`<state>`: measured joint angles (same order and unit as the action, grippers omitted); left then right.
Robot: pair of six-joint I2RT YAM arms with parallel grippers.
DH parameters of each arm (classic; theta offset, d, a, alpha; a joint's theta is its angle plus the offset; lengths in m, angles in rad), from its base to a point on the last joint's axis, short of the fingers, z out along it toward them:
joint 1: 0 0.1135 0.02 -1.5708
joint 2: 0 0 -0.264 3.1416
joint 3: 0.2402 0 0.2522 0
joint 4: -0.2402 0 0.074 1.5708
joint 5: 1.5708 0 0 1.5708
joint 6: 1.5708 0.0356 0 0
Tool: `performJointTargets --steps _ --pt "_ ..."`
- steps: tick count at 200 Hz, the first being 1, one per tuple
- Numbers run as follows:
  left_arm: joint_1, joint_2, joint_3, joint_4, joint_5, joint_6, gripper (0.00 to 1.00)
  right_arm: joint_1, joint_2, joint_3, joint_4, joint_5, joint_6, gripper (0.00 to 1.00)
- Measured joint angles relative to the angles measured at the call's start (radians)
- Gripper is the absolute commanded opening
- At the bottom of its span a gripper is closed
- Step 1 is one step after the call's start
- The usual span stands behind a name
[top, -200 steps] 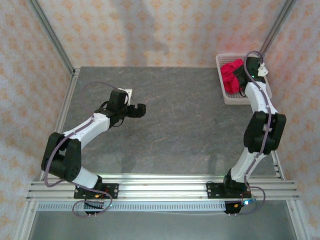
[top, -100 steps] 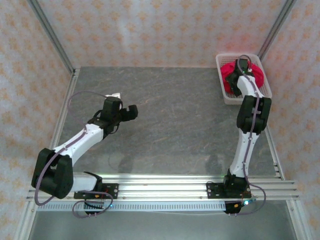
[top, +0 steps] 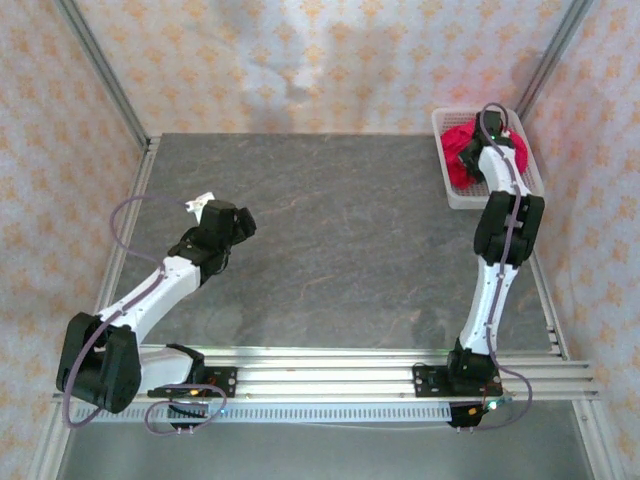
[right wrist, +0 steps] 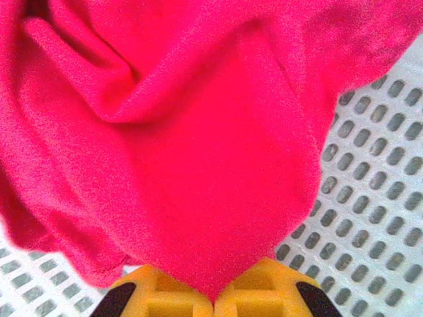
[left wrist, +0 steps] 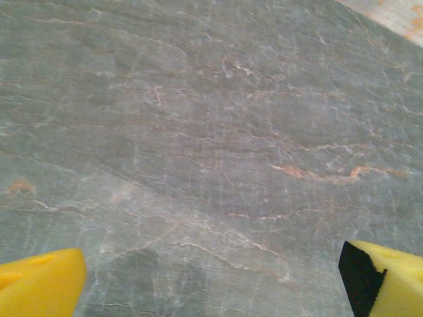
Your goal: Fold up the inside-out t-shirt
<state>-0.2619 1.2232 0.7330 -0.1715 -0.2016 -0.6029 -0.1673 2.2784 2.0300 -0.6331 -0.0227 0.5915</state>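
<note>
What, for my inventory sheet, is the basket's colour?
White basket; best in the right wrist view.

The t-shirt point(top: 461, 142) lies in the basket point(top: 472, 196) at the table's point(top: 350, 250) far right corner

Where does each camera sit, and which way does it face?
Top external: above, behind the arms, looking down at the table; both arms show.
Left wrist: on left arm, facing table; open left gripper shows.
Right wrist: on right arm, facing into basket; right gripper shut on t-shirt.
Shared: top, right wrist both see t-shirt, basket.
</note>
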Motion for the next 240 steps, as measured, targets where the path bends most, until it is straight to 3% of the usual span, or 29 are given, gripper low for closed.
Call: performJointTargets --steps 63,126,178,240 --pt "0.000 -0.011 -0.037 0.007 -0.042 -0.010 0.99 0.002 -0.391 -0.153 0.045 0.008 -0.020 0.00" --pt "0.000 -0.009 -0.038 0.046 0.022 -0.003 0.90 0.046 -0.680 -0.211 0.112 -0.013 -0.035 0.00" --pt "0.000 -0.007 -0.046 0.083 0.087 0.002 0.84 0.093 -0.858 -0.181 0.201 -0.177 -0.054 0.00" --pt "0.000 -0.022 -0.084 0.111 0.121 0.010 0.75 0.188 -0.899 -0.032 0.286 -0.390 -0.034 0.00"
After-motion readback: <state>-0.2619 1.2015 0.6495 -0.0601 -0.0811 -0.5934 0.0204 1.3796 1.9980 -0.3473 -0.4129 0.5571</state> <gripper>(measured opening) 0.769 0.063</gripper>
